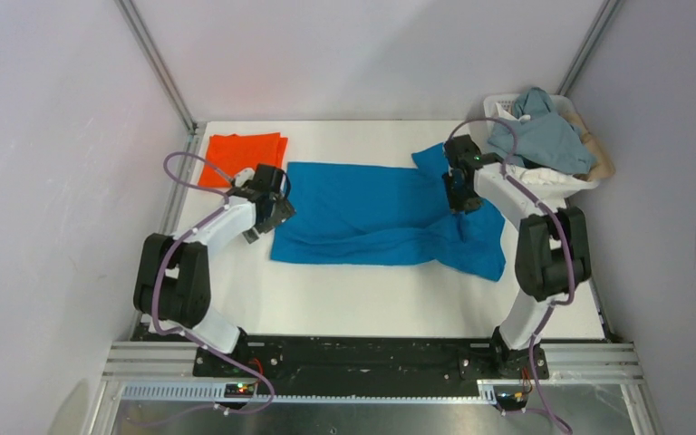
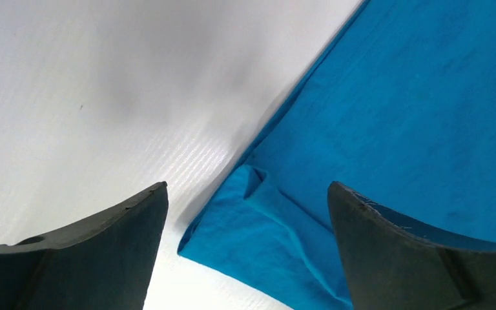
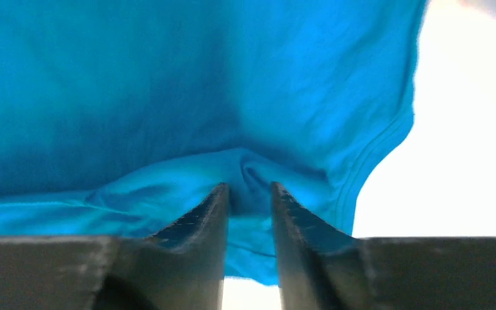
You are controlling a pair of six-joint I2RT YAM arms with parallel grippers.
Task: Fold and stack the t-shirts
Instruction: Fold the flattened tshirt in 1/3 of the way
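Note:
The blue t-shirt (image 1: pixel 372 213) lies spread across the middle of the table, its near edge folded and rumpled. The orange t-shirt (image 1: pixel 243 156) lies folded at the back left. My left gripper (image 1: pixel 276 213) is open and low over the blue shirt's left edge; in the left wrist view (image 2: pixel 247 194) its jaws straddle a folded corner of the blue shirt (image 2: pixel 413 110). My right gripper (image 1: pixel 460 204) is at the shirt's right part; in the right wrist view (image 3: pixel 248 188) its jaws are close together with a bunched fold of blue cloth (image 3: pixel 168 84) below them.
A white basket (image 1: pixel 589 183) at the back right corner holds a grey-blue garment (image 1: pixel 544 136) and other cloth. White walls with metal posts enclose the table (image 1: pixel 372 308) on three sides.

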